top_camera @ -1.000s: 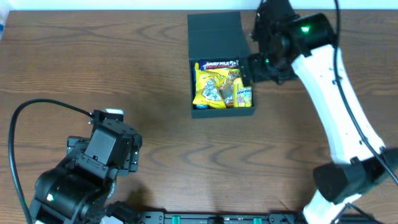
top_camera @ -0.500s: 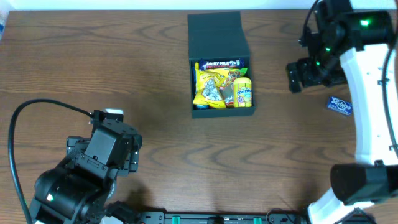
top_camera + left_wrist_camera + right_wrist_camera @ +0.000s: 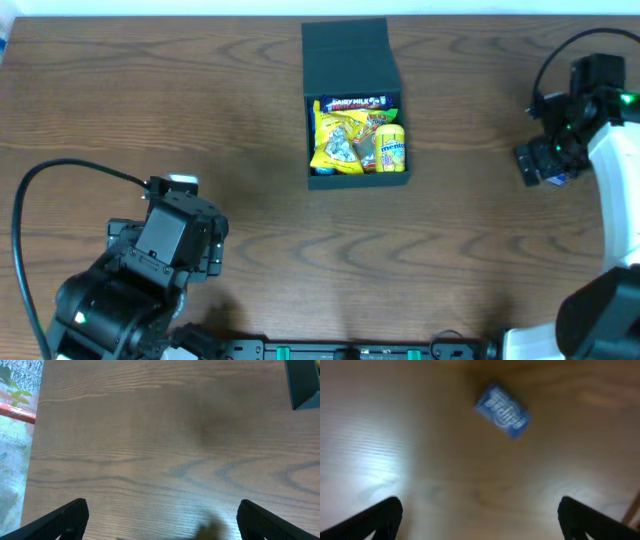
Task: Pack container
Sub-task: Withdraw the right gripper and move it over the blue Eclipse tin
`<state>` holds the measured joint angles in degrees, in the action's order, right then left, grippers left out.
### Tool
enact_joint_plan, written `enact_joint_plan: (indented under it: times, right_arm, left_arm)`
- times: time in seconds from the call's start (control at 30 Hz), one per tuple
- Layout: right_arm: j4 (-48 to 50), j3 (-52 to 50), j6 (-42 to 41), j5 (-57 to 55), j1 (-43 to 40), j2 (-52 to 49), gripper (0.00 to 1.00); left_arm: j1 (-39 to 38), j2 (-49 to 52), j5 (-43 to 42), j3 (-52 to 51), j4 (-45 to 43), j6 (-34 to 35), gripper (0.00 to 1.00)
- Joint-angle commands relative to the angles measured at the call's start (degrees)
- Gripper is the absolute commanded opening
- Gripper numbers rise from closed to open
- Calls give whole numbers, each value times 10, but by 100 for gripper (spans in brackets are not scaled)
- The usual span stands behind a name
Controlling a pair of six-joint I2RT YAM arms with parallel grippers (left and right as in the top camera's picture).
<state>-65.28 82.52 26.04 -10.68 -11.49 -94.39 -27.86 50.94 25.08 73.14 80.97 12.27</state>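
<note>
Sitting at the middle of the worktop's (image 3: 200,100) far edge, the container (image 3: 360,181) has its flap lid (image 3: 345,55) thrown back flat toward that edge, which leaves the mouth free for loading from above. Inside, a Dairy Milk bar (image 3: 357,103) lies along the back wall, a yellow sweet packet (image 3: 335,140) fills the left side, and a yellow Mentos tub (image 3: 391,148) is wedged into the front right corner. The box looks nearly full.

Near the right edge, well apart from the container, the right end effector (image 3: 535,165) hangs over a small blue packet (image 3: 502,409) that lies flat and askew on the wood; its lettering is blurred but reads Eclipse. The fingers are spread wide and grip nothing, and the packet sits ahead of them, not yet between them. This is most likely the approach to the next item.

At the near left corner the left end effector (image 3: 160,520) is parked, fully spread and empty, probably to keep out of the way.
</note>
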Motion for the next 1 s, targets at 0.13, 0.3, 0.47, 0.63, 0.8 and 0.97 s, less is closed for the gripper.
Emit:
enact_joint_plan:
  times: [0.13,0.3,0.47,0.63,0.8,0.97]
  right_arm:
    - [72,-72,212,63,-54,6,99]
    - [72,-78,286,142,-101,3,99]
    - [94,-78,354,184,-143,0,99]
    - [119,-78,375,203,-158,-35,99]
    - [164,-71,374,203,-155,-103,99]
    - [194,-53,365,204,-155,-145,99]
  left_arm:
    - [2,-1,8,1,2,10,96]
    - [2,-1,8,1,2,10,95]
    - [2,-1,8,1,2,10,95]
    - [2,-1,8,1,2,10,95]
    - [2,-1,8,1,2,10,95]
    - [2,-1,8,1,2,10,95]
